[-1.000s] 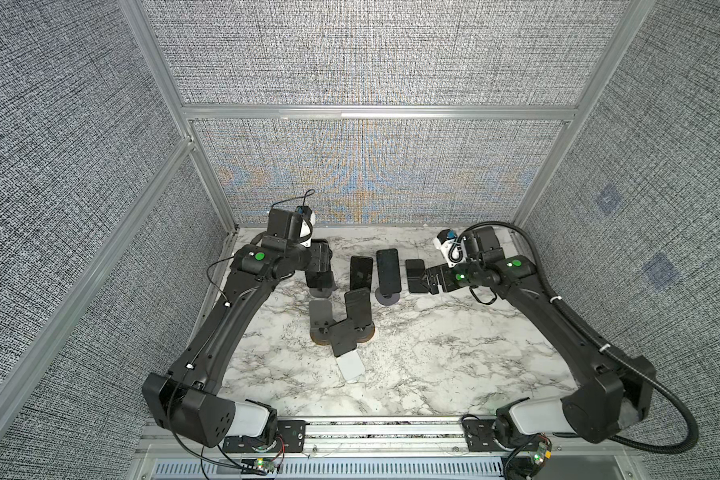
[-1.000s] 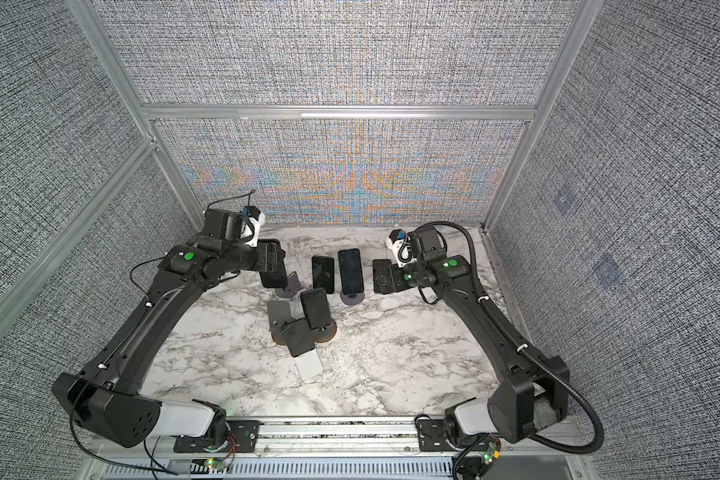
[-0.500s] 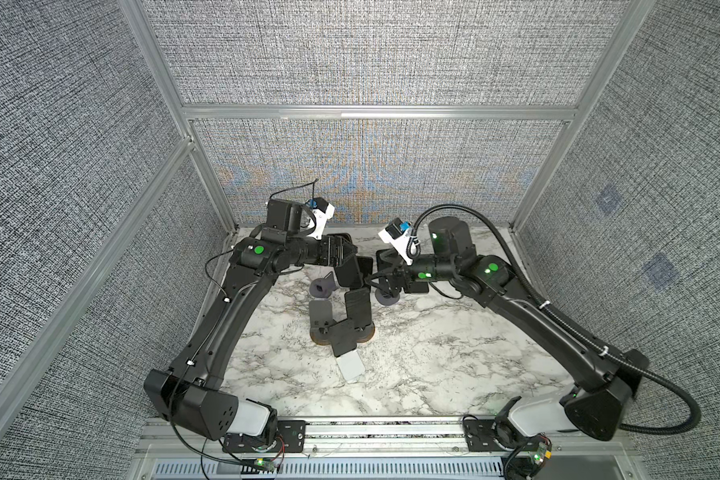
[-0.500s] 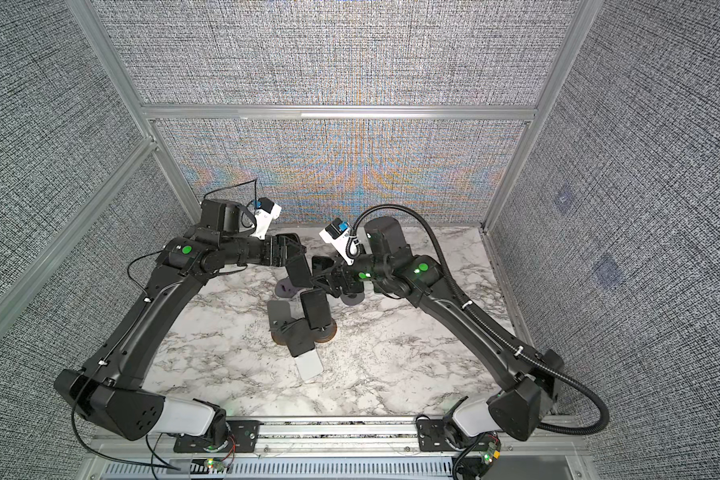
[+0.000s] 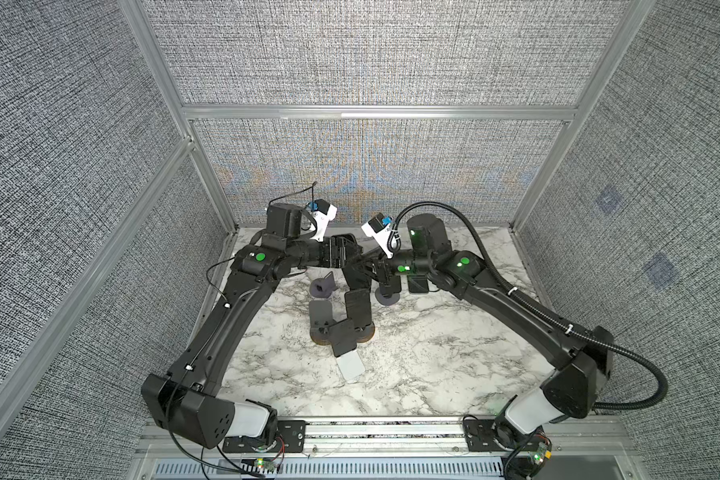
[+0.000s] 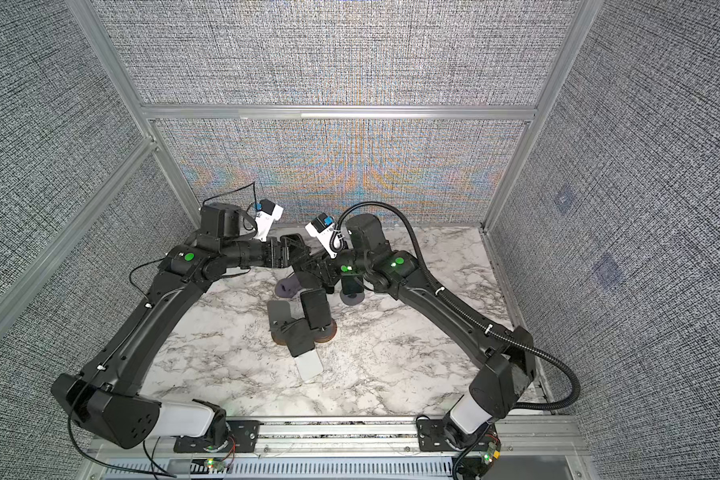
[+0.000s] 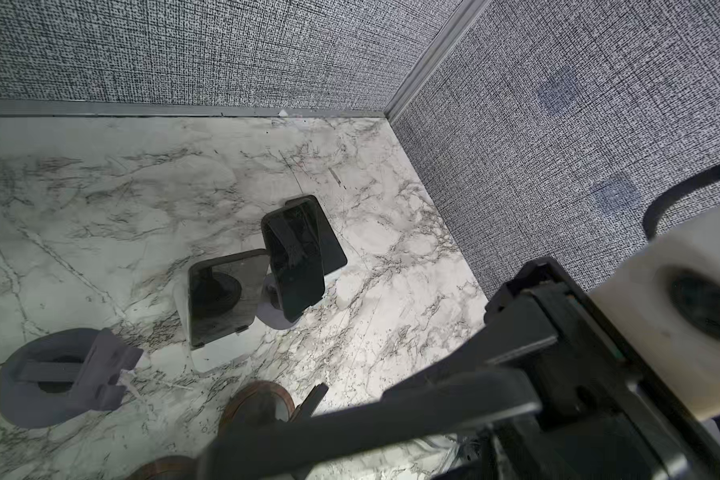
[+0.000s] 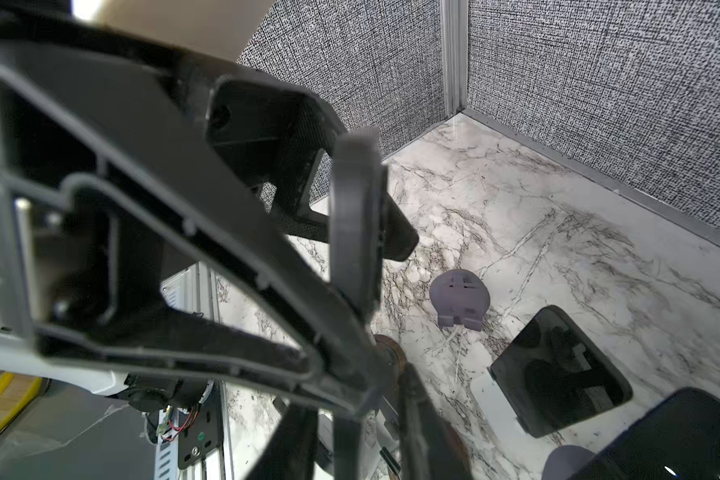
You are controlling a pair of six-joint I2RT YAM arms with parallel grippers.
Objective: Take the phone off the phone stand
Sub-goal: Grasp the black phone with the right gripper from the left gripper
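Grey fabric walls (image 5: 371, 54) enclose the white-veined marble desk (image 5: 433, 357). Toward the rear, the empty grey-purple round plastic phone stand (image 5: 321, 287) rests on the marble. Just right of it, the left end effector (image 5: 355, 258) pinches the black slab phone (image 5: 356, 277), holding it clear of the desk. The right end effector (image 5: 371, 271) sits against that phone. Its jaws are still closing, not yet clamped.

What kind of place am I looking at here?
Most likely a robotics lab test booth: grey fabric walls in an aluminium frame, two black robot arms bolted to a front rail, and a marble-patterned tabletop set with phones and stands.
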